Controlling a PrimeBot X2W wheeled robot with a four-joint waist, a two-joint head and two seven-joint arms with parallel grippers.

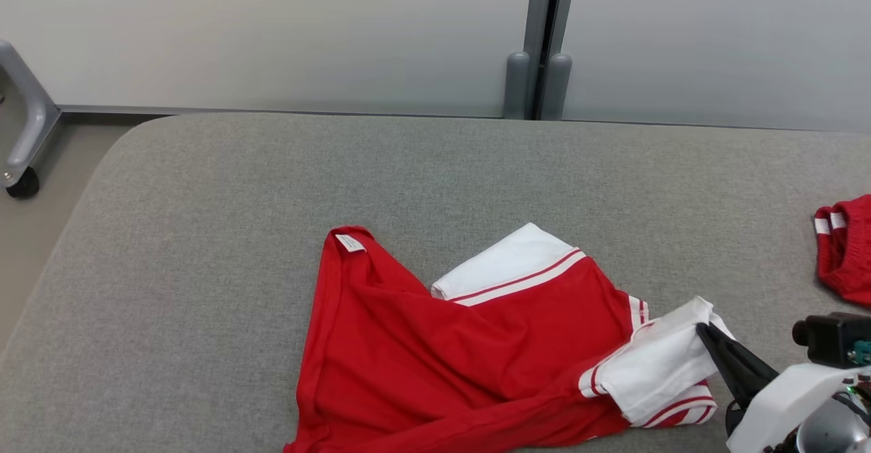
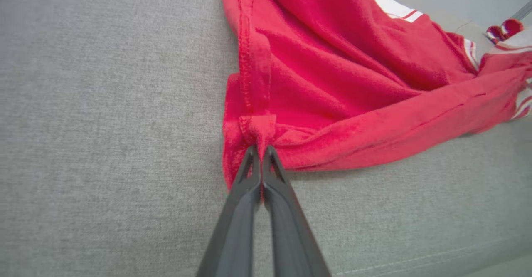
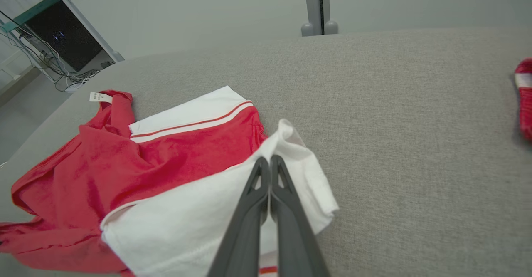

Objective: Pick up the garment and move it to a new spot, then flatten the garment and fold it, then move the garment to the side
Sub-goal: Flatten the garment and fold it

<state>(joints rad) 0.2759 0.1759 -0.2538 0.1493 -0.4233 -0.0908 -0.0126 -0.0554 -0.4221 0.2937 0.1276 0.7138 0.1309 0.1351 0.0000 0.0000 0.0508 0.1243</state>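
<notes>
The garment [image 1: 476,351] is a red shirt with white, red-striped sleeves, lying crumpled on the grey table [image 1: 204,235] at the near middle. In the left wrist view my left gripper [image 2: 261,149] is shut on a bunched fold of the garment's [image 2: 332,81] red hem, at its corner nearest that camera. My right gripper [image 1: 702,330] is shut on the edge of the white sleeve [image 1: 663,364] at the garment's right end. In the right wrist view the dark fingers of the right gripper [image 3: 269,159] pinch that white sleeve [image 3: 299,164], which rises slightly at the grip.
A second red-and-white piece of clothing [image 1: 847,249] lies at the table's right edge. Grey posts [image 1: 537,79] stand behind the table at the wall. A grey frame leg with a castor [image 1: 24,181] stands on the floor to the left. The table's far half is bare.
</notes>
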